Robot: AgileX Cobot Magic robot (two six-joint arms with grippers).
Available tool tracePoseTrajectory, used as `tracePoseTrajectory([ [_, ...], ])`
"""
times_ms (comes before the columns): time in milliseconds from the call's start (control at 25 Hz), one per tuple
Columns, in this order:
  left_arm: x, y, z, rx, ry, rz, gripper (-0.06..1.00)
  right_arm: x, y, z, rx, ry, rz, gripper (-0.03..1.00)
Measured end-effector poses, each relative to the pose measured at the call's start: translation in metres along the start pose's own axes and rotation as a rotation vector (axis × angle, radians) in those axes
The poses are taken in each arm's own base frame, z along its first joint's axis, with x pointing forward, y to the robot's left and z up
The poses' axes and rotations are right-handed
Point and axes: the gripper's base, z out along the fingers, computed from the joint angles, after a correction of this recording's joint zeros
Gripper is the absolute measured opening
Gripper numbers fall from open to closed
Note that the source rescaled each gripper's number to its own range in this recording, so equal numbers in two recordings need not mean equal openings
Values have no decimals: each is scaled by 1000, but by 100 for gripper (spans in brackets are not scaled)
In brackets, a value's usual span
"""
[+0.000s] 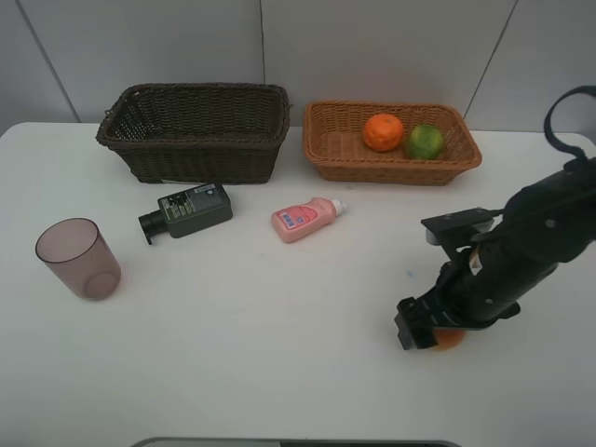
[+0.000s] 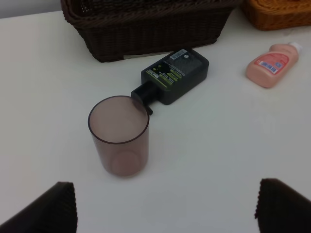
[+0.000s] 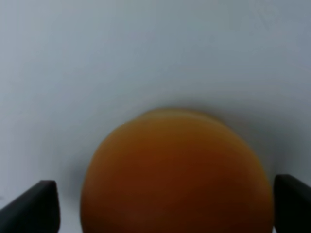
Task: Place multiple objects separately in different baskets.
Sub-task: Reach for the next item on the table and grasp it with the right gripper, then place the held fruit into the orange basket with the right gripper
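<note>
- The right arm [image 1: 535, 237] comes in from the right edge and slopes down and leftward, its wrist bent over so the tip sits low on the near right part of the bench [image 1: 261, 363].
- The right fingers [image 3: 34, 206] are spread wide, one on each side of the red-orange round fruit [image 3: 175, 174]. There is a clear gap on one side; on the other the finger is just beside the fruit, and I cannot tell if it touches. The fruit rests on the bench, not lifted.
- The left fingers [image 2: 43, 208] are also spread wide, with nothing between them, above the bench on the near side of the cup. The left arm is out of the high view.
- The mauve cup [image 1: 79, 259] stands upright at the left.
- The dark bottle [image 1: 191, 209] lies on its side, near and in front of the dark brown basket [image 1: 196, 154], its cap toward the cup.
- The pink bottle [image 1: 305, 220] lies on its side near the middle of the bench.
- The orange [image 1: 383, 131] and the green fruit [image 1: 425, 141] sit side by side in the orange-tan basket [image 1: 391, 169], at the far right.
</note>
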Motion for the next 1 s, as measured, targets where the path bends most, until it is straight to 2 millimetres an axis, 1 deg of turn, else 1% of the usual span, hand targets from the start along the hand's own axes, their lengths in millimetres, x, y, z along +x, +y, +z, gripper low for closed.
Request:
tracePoseTrajectory([
  [160,0,0,0,0,0,0,99,-1,0,3,-1,-2,0,91],
  [200,0,0,0,0,0,0,99,-1,0,3,-2,-5,0,89],
  [240,0,0,0,0,0,0,99,-1,0,3,-2,-8,2,82],
  [280,0,0,0,0,0,0,99,-2,0,3,-3,-11,8,73],
  [360,0,0,0,0,0,0,99,-2,0,3,-3,-11,16,33],
  [400,0,0,0,0,0,0,99,-2,0,3,-3,-11,18,15],
  [440,0,0,0,0,0,0,99,-2,0,3,-3,-10,18,16],
  [1000,0,0,0,0,0,0,99,-2,0,3,-3,-12,18,16],
])
